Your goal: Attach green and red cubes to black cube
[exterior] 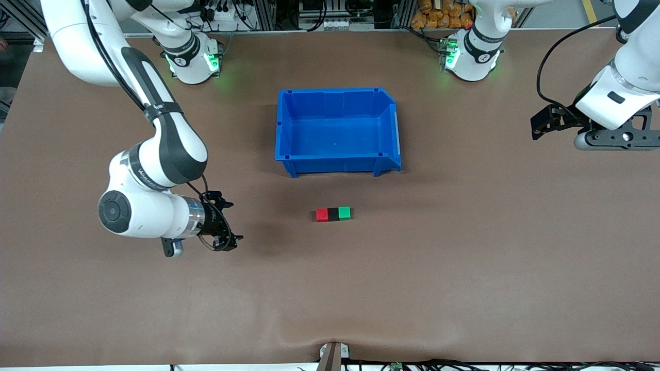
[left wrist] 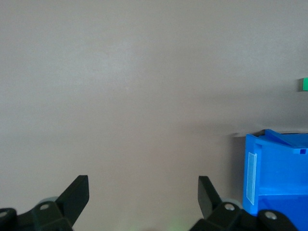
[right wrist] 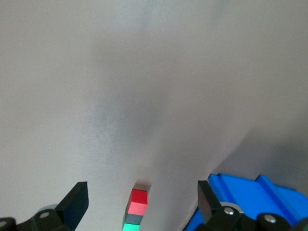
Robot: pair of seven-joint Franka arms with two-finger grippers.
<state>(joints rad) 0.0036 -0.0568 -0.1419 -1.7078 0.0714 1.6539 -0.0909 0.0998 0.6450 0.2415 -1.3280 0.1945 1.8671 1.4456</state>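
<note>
The red cube, black cube and green cube sit touching in a row on the table, black in the middle, nearer to the front camera than the blue bin. My right gripper is open and empty, apart from the row, toward the right arm's end of the table. In the right wrist view the red cube, black cube and green cube show between my open right gripper's fingers, farther off. My left gripper is open and empty and waits at the left arm's end.
An empty blue bin stands mid-table, farther from the front camera than the cubes. It also shows in the left wrist view and the right wrist view. The green cube shows at the left wrist view's edge. Brown tabletop lies around.
</note>
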